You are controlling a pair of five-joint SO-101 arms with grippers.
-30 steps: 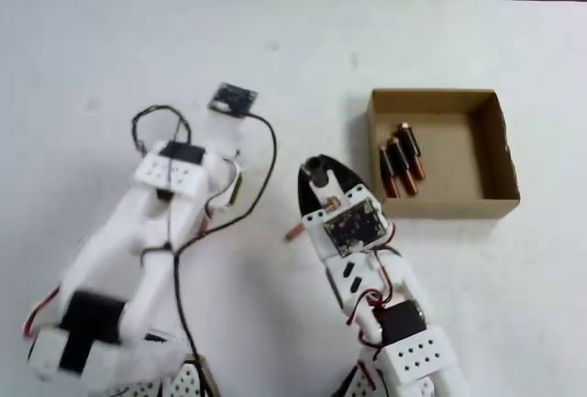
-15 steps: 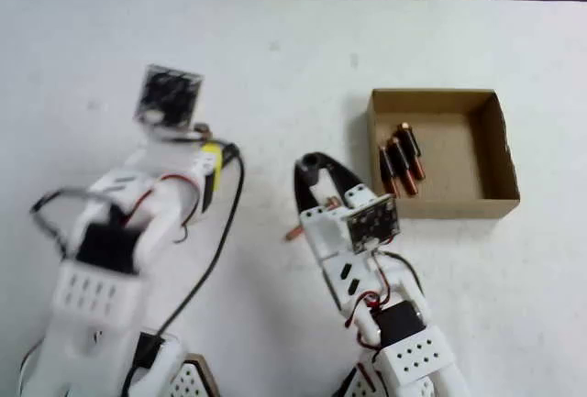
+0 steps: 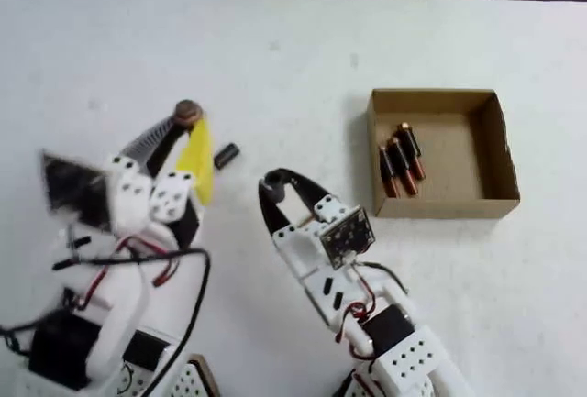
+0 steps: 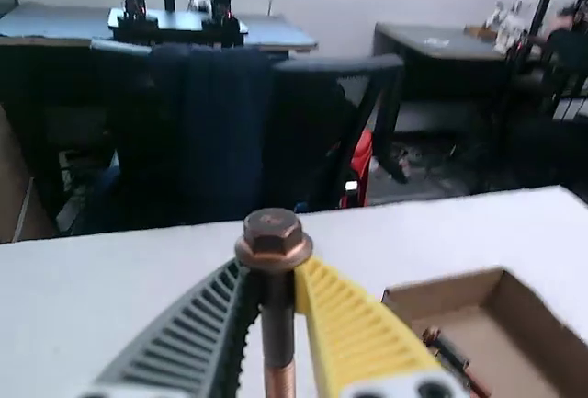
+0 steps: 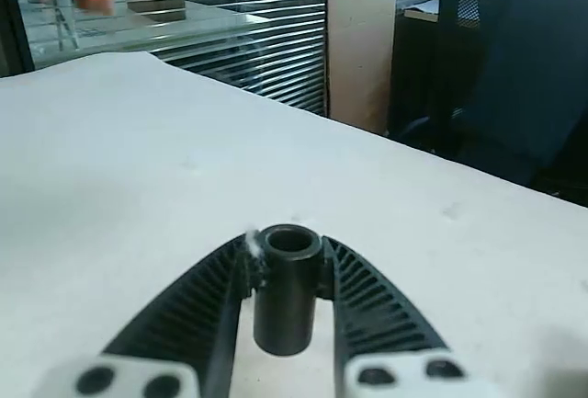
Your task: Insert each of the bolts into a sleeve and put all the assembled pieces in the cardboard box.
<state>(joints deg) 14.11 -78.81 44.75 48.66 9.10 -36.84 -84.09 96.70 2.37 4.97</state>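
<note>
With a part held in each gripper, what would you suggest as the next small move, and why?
Probably bring the left gripper toward the right gripper and line the bolt up with the open bore of the sleeve. The left gripper is shut on the bolt, the right on the sleeve, and the high view shows the two parts apart, so neither is ready for the cardboard box.

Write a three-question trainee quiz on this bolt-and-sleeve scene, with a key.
1. True or false: the left gripper is shut on a bolt.
2. What does the right gripper hold? A) a bolt B) a black sleeve C) nothing
3. Fill in: ___ assembled pieces lie in the cardboard box.
Key: 1 true; 2 B; 3 three.
</note>
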